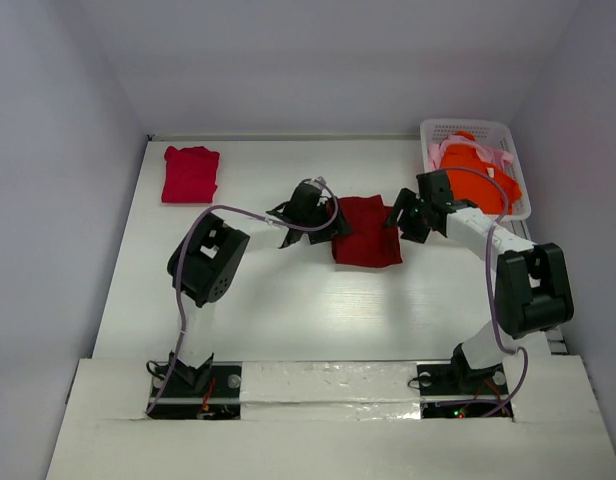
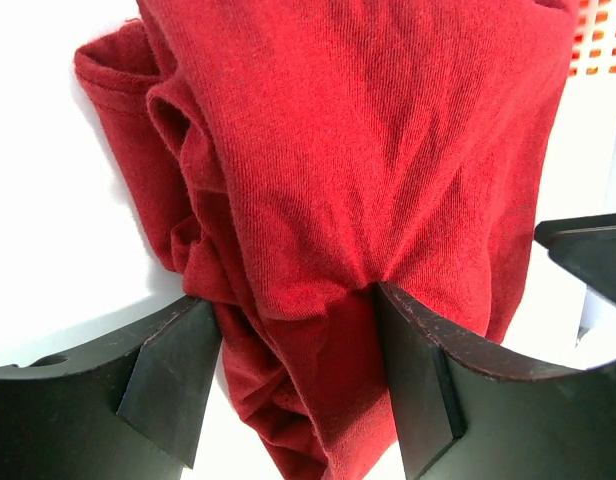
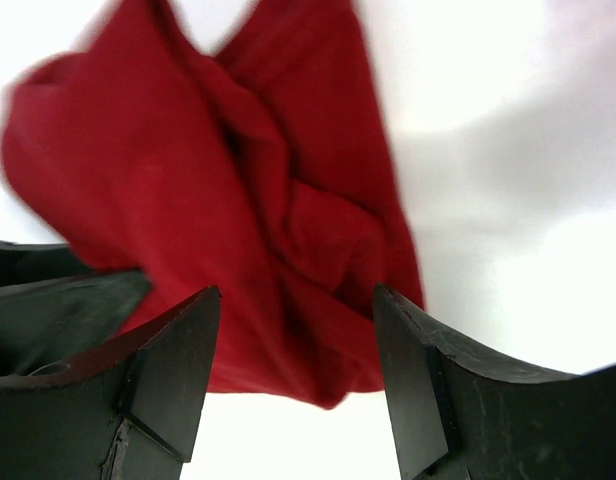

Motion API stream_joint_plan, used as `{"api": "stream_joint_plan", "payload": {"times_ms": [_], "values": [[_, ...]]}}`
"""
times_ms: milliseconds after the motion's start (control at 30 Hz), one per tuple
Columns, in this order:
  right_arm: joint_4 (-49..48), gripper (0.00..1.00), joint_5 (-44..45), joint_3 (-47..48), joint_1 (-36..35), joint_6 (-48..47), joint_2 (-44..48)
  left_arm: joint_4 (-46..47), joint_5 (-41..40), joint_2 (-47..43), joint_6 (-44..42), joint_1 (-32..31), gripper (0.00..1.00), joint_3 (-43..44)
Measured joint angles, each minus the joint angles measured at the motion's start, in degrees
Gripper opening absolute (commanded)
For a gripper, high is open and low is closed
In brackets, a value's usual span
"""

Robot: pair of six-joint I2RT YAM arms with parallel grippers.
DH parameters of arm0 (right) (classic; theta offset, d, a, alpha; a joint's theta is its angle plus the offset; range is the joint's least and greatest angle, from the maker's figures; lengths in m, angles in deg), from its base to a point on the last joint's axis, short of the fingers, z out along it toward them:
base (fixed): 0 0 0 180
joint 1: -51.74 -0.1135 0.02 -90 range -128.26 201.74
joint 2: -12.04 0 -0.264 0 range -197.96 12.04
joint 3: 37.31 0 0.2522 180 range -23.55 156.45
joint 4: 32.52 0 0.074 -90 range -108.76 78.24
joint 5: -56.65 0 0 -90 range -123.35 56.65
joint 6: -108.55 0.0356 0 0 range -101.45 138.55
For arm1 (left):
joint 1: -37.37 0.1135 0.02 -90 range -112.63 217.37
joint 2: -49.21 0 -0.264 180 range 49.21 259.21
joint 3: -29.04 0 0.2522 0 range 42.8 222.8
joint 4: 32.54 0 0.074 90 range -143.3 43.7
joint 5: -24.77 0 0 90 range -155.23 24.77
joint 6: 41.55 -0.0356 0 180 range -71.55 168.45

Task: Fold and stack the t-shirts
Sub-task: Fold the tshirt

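The dark red t-shirt [image 1: 368, 232] lies partly folded and rumpled mid-table. My left gripper [image 1: 323, 222] is at its left edge. In the left wrist view [image 2: 298, 300] the jaws stand partly open with a bunched fold of the dark red t-shirt [image 2: 368, 150] between them. My right gripper [image 1: 403, 222] is at the shirt's right edge, open and empty [image 3: 298, 300], with the dark red t-shirt [image 3: 208, 200] just beyond its fingertips. A crimson-pink t-shirt [image 1: 190, 173] lies folded at the back left. The orange t-shirt [image 1: 478, 170] and the pale pink t-shirt [image 1: 443, 152] lie in the basket.
The white lattice basket [image 1: 468, 127] stands at the back right corner, close behind my right arm. White walls enclose the table on three sides. My right gripper's finger shows at the right edge of the left wrist view [image 2: 588, 250].
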Motion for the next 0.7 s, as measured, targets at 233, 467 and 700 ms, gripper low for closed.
{"api": "stream_joint_plan", "payload": {"times_ms": [233, 467, 700], "values": [[-1.42, 0.68, 0.76, -8.66, 0.02, 1.46, 3.91, 0.17, 0.11, -2.14, -0.02, -0.37, 0.60, -2.97], [-4.92, 0.68, 1.27, -13.79, 0.00, 2.97, 5.70, 0.98, -0.02, -3.87, -0.07, -0.37, 0.60, -5.51], [-10.62, 0.68, 0.00, -18.21, 0.00, 4.72, 5.57, 1.42, -0.35, -5.55, -0.09, -0.39, 0.60, -7.91]]}}
